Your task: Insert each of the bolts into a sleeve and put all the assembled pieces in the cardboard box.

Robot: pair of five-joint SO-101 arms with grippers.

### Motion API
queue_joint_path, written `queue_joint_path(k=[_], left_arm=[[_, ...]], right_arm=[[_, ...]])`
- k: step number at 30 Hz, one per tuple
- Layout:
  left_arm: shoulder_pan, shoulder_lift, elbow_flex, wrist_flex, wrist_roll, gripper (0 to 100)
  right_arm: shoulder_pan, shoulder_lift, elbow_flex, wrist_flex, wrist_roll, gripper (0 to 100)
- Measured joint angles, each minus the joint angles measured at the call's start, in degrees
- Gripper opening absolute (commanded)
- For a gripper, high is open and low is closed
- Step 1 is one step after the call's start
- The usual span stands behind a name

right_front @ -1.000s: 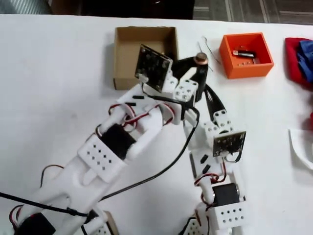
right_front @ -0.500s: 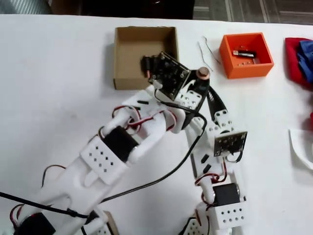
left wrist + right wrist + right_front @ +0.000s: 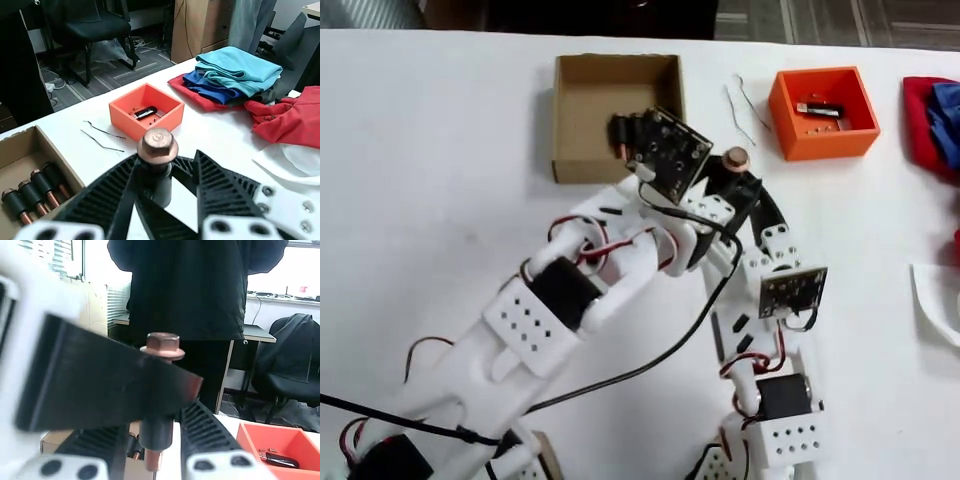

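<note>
The right end effector [image 3: 154,421] clamps the stiff, black sleeve [image 3: 157,434] low, with the left end effector [image 3: 167,161] spread astride it, so grip the sleeve, lest its bolt [image 3: 157,145] slip out.

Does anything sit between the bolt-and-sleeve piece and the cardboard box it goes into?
Yes. In the high view the left arm's camera board hangs between the assembled piece and the cardboard box, covering the box's near corner on that side. A straight path to the box would likely meet it.
</note>
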Motion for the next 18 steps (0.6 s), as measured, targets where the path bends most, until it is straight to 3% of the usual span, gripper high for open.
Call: queue_joint_path(k=[18], left_arm=[[-1.93, 0.00, -5.10, 3.16, -3.52, 16]], right_arm=[[-0.09, 0.00, 0.09, 0.00, 0.09, 2.3]])
